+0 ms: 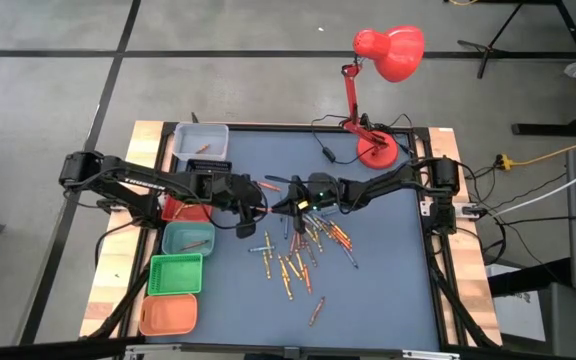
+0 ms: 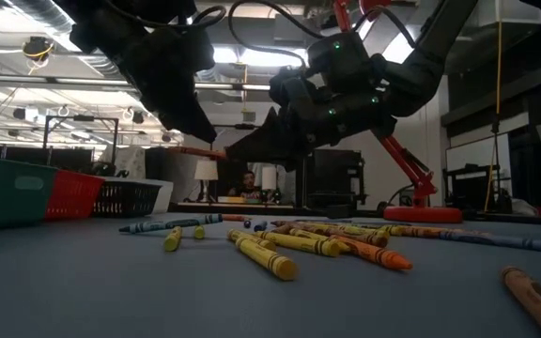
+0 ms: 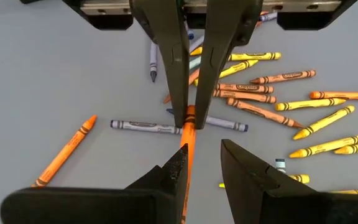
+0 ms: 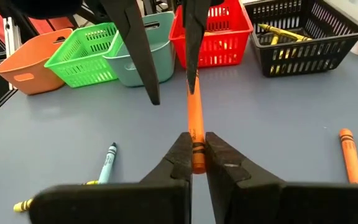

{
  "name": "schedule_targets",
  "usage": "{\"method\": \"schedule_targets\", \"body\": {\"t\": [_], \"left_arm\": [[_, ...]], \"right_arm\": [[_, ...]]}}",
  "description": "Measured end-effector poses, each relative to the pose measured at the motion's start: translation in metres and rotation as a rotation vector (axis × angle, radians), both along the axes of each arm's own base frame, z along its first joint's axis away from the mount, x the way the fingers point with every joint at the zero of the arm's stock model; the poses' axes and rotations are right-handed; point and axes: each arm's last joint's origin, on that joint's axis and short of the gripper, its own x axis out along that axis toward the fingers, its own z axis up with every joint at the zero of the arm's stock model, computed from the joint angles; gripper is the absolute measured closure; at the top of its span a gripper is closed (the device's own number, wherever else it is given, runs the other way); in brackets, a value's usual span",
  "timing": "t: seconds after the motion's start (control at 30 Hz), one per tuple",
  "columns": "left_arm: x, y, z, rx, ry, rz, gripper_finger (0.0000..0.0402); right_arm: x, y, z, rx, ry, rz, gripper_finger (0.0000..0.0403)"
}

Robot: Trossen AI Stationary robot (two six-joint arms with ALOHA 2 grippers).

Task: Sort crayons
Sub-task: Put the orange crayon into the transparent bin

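Two tools mid-air; right tool point(image 4: 194, 163) on orange crayon point(image 4: 194, 121); left tool point(image 3: 199, 171) agape

Both dark six-joint arms reach inward and meet mid-air, the right gripper point(image 4: 194, 163) with jaws clamped tight, the left gripper point(image 3: 199, 171) nose-to-nose with jaws parted.

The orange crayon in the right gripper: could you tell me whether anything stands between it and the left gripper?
Nothing visible does. The right gripper is shut on the orange crayon, whose free end lies inside the open left gripper, in the air above the loose crayons.
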Motion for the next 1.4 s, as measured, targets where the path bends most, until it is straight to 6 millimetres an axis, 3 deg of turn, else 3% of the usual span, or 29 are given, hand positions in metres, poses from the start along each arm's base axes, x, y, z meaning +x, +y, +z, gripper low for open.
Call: {"method": "schedule_targets", "body": {"t": [0.97, 1.4], "left_arm": [[-0.0054, 0.0006, -0.0053, 0.013, 0.079, 0.018, 0.0323], [-0.0055, 0.0008, -0.0055, 0.015, 0.08, 0.018, 0.0395]], "right_arm": [[0.0008, 0.0, 0.0025, -0.002, -0.027, 0.002, 0.0382], [0.0007, 0.0, 0.0021, -0.005, -0.022, -0.008, 0.0381]]}}
